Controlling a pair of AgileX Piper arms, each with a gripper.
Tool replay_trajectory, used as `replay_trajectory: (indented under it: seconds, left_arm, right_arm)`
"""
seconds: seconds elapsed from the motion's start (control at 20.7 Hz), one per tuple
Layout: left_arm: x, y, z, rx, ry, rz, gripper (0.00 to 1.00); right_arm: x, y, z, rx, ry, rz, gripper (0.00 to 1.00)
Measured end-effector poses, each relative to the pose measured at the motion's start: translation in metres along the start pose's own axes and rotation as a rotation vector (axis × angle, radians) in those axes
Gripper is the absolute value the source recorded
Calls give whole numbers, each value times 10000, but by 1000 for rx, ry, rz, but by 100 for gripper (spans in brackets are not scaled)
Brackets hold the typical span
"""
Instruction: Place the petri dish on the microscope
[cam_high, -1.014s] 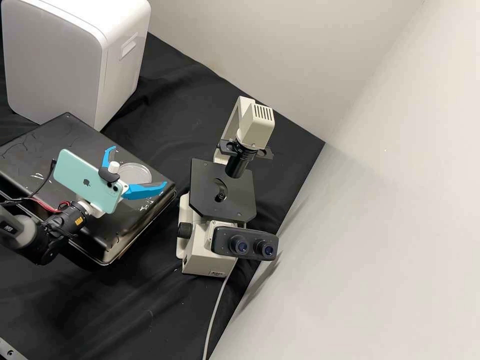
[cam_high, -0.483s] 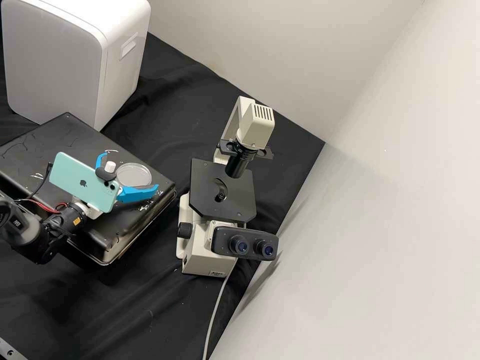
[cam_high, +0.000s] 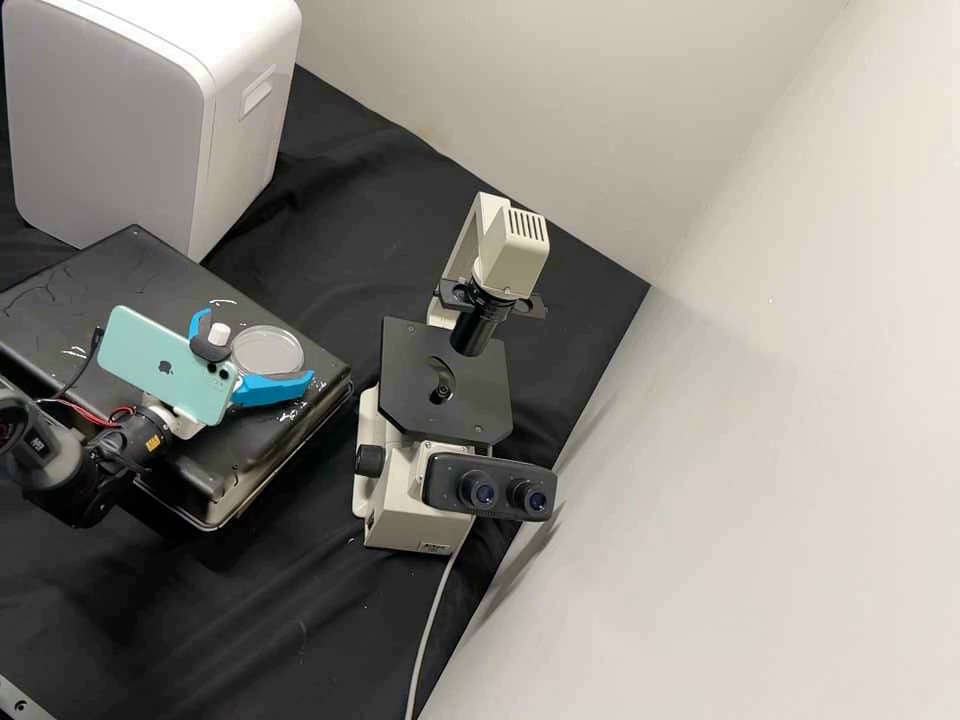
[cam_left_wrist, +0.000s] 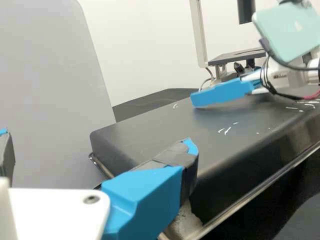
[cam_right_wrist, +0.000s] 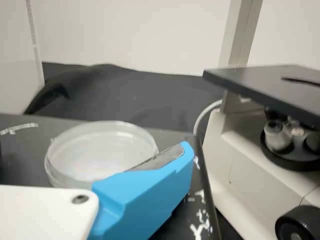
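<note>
A clear petri dish (cam_high: 265, 350) lies on a black case (cam_high: 90, 290), left of the microscope (cam_high: 420, 510). My right gripper (cam_high: 260, 346) is open, with one blue finger on each side of the dish. In the right wrist view one finger (cam_right_wrist: 150, 182) lies along the rim of the dish (cam_right_wrist: 100, 150), with the microscope's black stage (cam_right_wrist: 270, 85) beyond. The bare stage (cam_high: 445, 385) sits under the lens tube. My left gripper (cam_left_wrist: 95, 142) is open and holds nothing, low by a corner of the case (cam_left_wrist: 200, 140).
A white appliance (cam_high: 140, 110) stands behind the case at the back left. A mint phone (cam_high: 165, 365) is mounted on the right arm's wrist. A grey cable (cam_high: 430, 620) runs from the microscope toward the bench's front. A white wall borders the bench on the right.
The right gripper has drawn back to the left and sunk toward the case. Its fingers have stayed wide open around the petri dish. The dish has stayed in place.
</note>
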Motion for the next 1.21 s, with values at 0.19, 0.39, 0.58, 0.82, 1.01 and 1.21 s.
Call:
replay_trajectory:
  seconds: [0.19, 0.39, 0.58, 0.82, 1.01, 1.21]
  left_arm:
    - [0, 0, 0, 0, 0, 0, 100]
    - [0, 0, 0, 0, 0, 0, 100]
    - [0, 0, 0, 0, 0, 0, 100]
    - [0, 0, 0, 0, 0, 0, 100]
    - [1, -2, 0, 0, 0, -1, 100]
    - [1, -2, 0, 0, 0, -1, 100]
  right_arm:
    - [25, -30, 29, 2, 3, 1, 100]
    - [79, 7, 77, 3, -8, 19, 100]
    - [100, 64, 139, 5, -27, 43, 100]
    - [113, 78, 135, 10, -23, 49, 100]
    - [139, 82, 136, 26, -24, 48, 100]
    - [139, 81, 149, 31, -25, 45, 100]
